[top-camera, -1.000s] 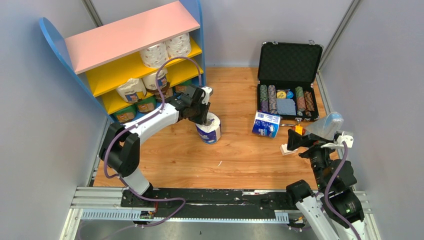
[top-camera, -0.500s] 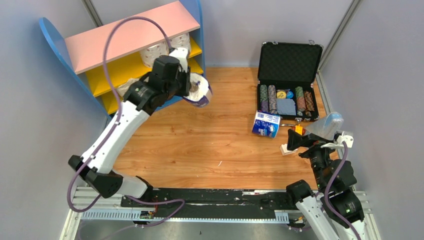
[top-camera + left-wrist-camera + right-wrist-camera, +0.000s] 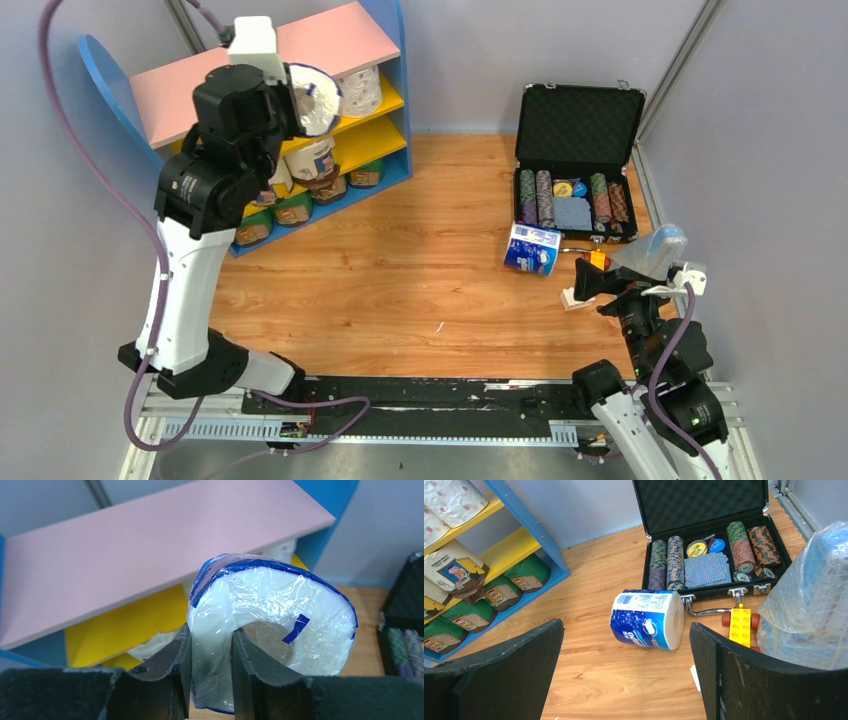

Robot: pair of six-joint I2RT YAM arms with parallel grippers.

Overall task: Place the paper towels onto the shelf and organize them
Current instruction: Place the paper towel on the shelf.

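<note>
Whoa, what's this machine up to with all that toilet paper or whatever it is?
It is stocking paper rolls onto the shelf. The left tool is clamped on a blue-wrapped roll, one finger inside its core, holding it up by the pink top board. Several rolls already sit on the yellow boards. One more blue-printed roll lies on its side on the floor near an open case of poker chips. The right tool waits open, holding nothing.

L claw (image 3: pixel 290 95) w/ roll (image 3: pixel 312 97), near shelf (image 3: pixel 330 45)
</note>
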